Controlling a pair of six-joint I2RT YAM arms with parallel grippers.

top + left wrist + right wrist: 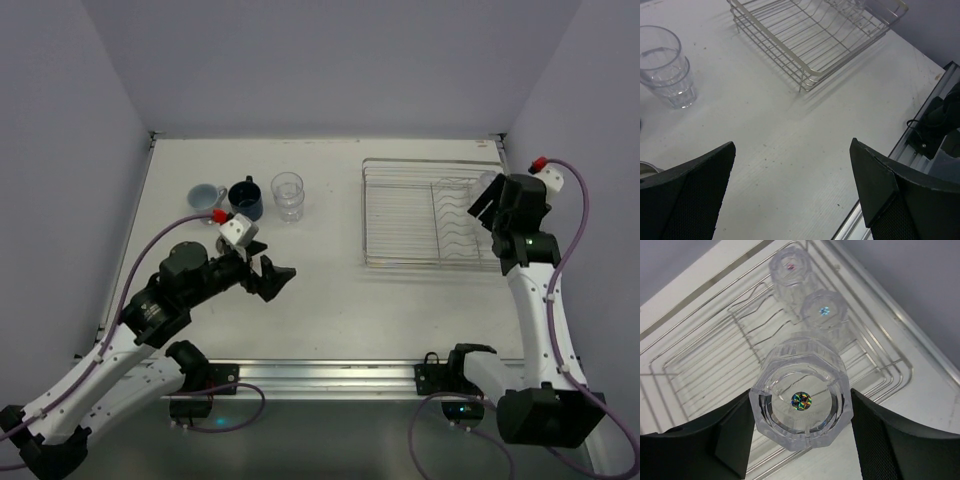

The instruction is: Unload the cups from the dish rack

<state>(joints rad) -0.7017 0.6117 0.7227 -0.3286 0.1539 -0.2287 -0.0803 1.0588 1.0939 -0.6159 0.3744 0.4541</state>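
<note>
The silver wire dish rack [400,215] sits at the back right of the table. Inside it, at its right end, two clear glass tumblers stand upside down in a row. My right gripper [801,415] is shut on a third tumbler [802,400], lifted above the rack, a finger on each side of its base; the other two [824,315] [790,272] stand beyond it. From above, the right gripper [487,205] hangs over the rack's right end. On the table at back left stand a light blue mug [205,196], a navy mug [246,198] and two stacked clear tumblers [287,196]. My left gripper [272,275] is open and empty above the table.
In the left wrist view the stacked clear tumblers stand at the far left and the rack's [810,40] near corner lies ahead. A metal rail [330,375] runs along the table's front edge. Walls close in the back and both sides.
</note>
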